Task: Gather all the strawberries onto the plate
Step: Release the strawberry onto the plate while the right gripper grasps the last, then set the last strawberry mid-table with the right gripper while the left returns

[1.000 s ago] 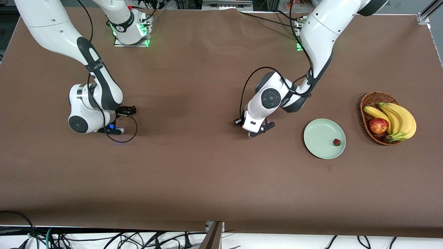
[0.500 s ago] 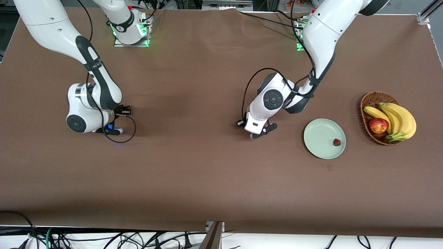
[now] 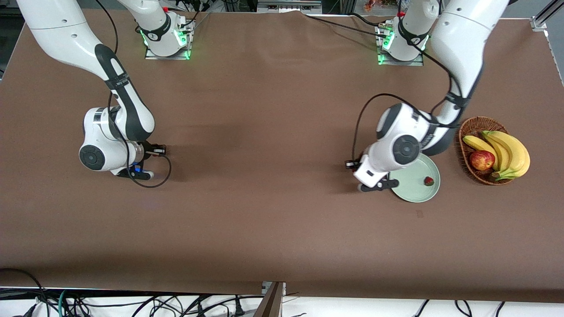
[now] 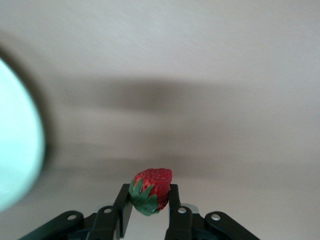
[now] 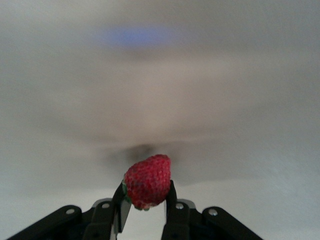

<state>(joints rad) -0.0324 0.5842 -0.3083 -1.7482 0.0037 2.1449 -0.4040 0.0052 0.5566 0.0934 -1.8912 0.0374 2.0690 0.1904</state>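
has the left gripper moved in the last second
Yes. The left gripper, shut on a small red strawberry, has travelled toward the left arm's end of the table and now sits at the rim of the round mint-green plate.

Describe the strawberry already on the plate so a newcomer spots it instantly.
Find the wicker basket of bananas at the left arm's end of the table; the mint-green plate sits beside it. The strawberry is the lone red speck on the plate's basket side, far smaller than the basket's apple.

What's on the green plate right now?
One strawberry lies on the plate, toward the basket. The left arm covers part of the plate, so anything there is hidden.
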